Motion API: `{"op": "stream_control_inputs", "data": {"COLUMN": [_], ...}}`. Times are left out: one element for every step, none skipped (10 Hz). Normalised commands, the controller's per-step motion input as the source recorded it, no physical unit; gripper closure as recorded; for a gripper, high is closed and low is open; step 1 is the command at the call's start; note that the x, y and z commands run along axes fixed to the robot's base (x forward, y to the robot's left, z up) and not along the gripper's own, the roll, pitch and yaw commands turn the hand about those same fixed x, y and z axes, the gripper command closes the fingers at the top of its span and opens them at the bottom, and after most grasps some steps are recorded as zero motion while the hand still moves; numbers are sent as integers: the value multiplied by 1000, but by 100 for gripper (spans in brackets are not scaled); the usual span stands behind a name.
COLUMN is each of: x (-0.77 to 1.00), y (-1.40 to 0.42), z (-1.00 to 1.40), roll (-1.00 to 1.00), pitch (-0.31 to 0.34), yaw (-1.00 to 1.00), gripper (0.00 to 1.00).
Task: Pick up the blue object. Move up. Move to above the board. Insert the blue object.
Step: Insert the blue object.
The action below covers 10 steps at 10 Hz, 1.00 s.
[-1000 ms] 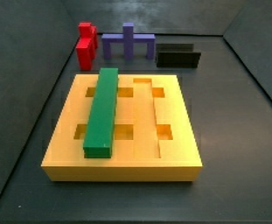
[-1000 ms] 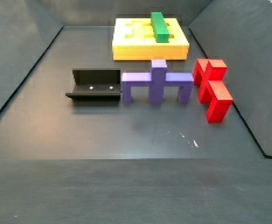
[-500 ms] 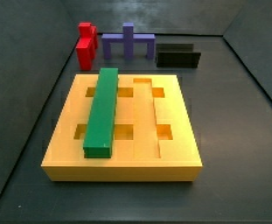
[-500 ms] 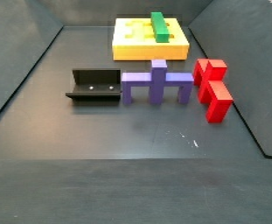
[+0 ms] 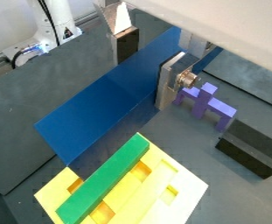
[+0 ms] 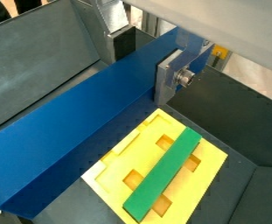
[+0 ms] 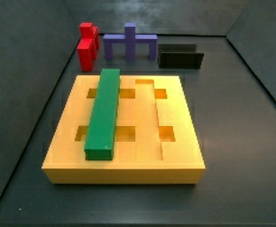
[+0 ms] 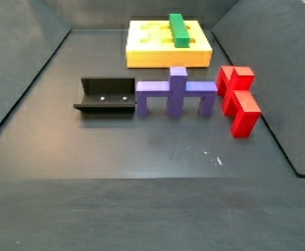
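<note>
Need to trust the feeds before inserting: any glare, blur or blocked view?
Both wrist views: the long dark-blue rectangular bar in the gripper hides part of the large yellow grooved board. Both side views: sharp, evenly lit, gripper out of frame.

Gripper with bare metal fingers clamps the smooth, matt blue object

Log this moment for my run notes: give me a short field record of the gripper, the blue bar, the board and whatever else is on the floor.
gripper: shut on the blue bar, above the board; outside both side views
blue bar: held between the fingers, off the floor
board: yellow, on the floor
green bar: lying lengthwise in a board groove
purple cross piece: on the floor
red piece: beside the purple piece
fixture: on the floor
</note>
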Motion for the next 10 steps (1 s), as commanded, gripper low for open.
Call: {"op": "stream_control_inputs", "data": {"x": [0, 0, 0, 0, 106, 189, 231, 209, 126, 31], "y": [-114, -146, -183, -206, -197, -214, -177, -151, -151, -123], "z": [-414, -563, -643, -714, -717, -740, -774, -783, -771, -754], "roll": [-151, -187, -193, -146, -4, 27, 54, 97, 130, 103], "pitch": [-79, -96, -104, -106, -134, -93, -84, -70, -79, -120], "yaw": [0, 0, 0, 46, 0, 34, 83, 89, 123, 137], "gripper": [100, 100, 100, 100, 100, 100, 100, 100, 100, 100]}}
